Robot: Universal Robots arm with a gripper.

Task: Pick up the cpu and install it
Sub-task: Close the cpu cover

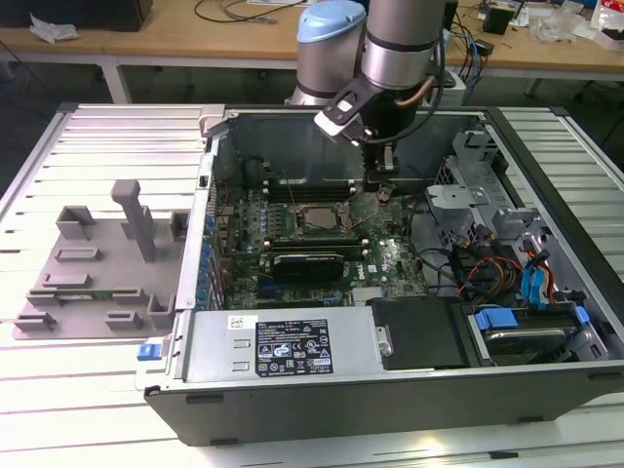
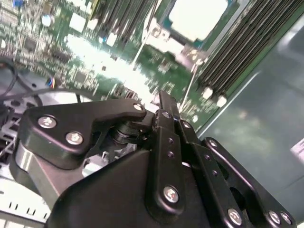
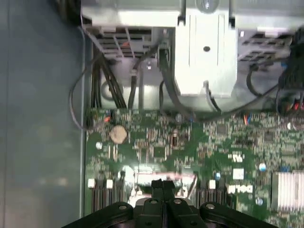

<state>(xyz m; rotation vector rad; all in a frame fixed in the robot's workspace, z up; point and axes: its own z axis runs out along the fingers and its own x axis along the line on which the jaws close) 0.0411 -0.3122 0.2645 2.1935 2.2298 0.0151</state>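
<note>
The cpu (image 1: 318, 220) lies flat with its silvery top up in the black-framed socket on the green motherboard (image 1: 390, 255) inside the open computer case. In the second wrist view the cpu (image 2: 197, 16) is a bright square beyond the fingers. My gripper (image 1: 382, 187) hangs just above the board, beside the socket toward the exterior view's right and apart from the cpu. Its black fingers meet tip to tip in both wrist views, gripper (image 2: 164, 99) and gripper (image 3: 163, 183), shut with nothing seen between them.
Memory slots (image 1: 307, 185) run behind the socket and a black card (image 1: 307, 261) sits in front of it. A drive cage (image 1: 468, 161) and bundled cables (image 1: 487, 268) crowd the exterior view's right. A grey fixture (image 1: 107, 263) lies outside the case on the slatted table.
</note>
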